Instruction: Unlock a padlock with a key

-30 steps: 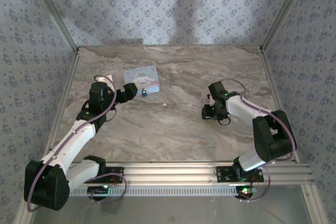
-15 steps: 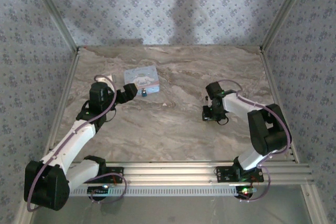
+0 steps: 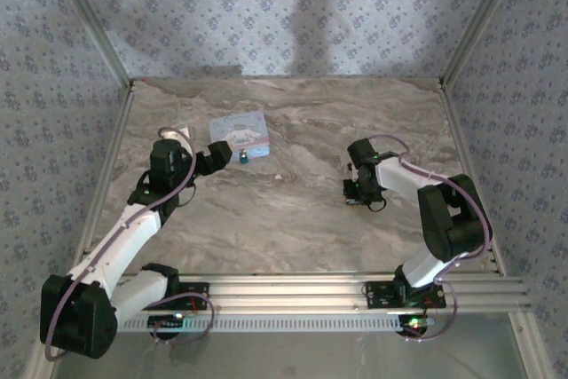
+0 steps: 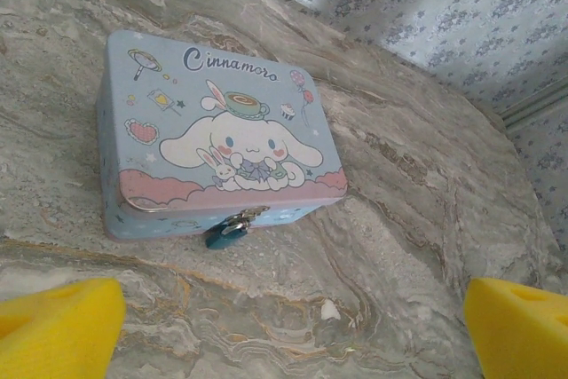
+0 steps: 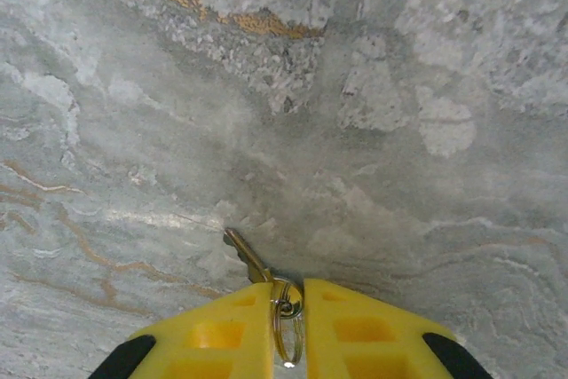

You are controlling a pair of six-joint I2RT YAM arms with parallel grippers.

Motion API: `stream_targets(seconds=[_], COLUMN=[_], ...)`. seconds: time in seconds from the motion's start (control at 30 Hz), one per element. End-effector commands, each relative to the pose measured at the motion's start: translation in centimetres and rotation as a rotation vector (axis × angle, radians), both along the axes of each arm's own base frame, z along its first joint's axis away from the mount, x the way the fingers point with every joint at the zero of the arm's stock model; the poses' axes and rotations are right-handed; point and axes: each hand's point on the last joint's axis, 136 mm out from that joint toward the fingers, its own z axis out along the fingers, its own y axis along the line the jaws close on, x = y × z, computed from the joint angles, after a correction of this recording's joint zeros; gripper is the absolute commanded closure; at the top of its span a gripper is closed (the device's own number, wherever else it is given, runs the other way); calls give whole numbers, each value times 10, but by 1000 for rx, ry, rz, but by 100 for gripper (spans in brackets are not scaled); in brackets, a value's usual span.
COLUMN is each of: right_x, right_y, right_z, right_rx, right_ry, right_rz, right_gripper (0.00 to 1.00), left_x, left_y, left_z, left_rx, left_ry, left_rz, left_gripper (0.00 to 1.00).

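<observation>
On the right half of the marble table [image 5: 373,86]: right gripper [image 5: 287,295], its yellow fingers [image 5: 217,335] drawn nearly together upon the key ring [image 5: 286,330], the key [image 5: 247,257] projecting forward with its tip on the stone. That grip was still closing, so the key was not yet judged secured and ready to lift. Item two: left gripper [image 4: 288,330], spread wide, holding nothing, facing the tin [image 4: 213,130]. Item three: padlock [image 4: 226,233], dark teal, hung at the tin's front clasp, well apart from the key. Against the earlier top view: right elbow folded inward; left arm, tin and padlock unmoved.
</observation>
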Motion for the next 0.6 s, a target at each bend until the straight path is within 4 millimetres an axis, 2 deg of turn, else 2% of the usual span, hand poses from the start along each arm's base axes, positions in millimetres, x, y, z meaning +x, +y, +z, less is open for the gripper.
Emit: stream_targets(seconds=[0.0, 0.4, 0.57], right_x=[-7, -11, 3], right_y=[0, 2, 14], right_z=[-6, 2, 15], right_rx=[-9, 24, 130], right_ry=[40, 19, -76], right_rz=[5, -17, -60], right_gripper=[86, 99, 100], left_x=[-3, -4, -5], left_y=[2, -1, -11], left_z=[5, 9, 17], left_rx=[8, -12, -85], left_ry=[-13, -18, -19], left_rz=[6, -3, -37], left_gripper=[2, 2, 2])
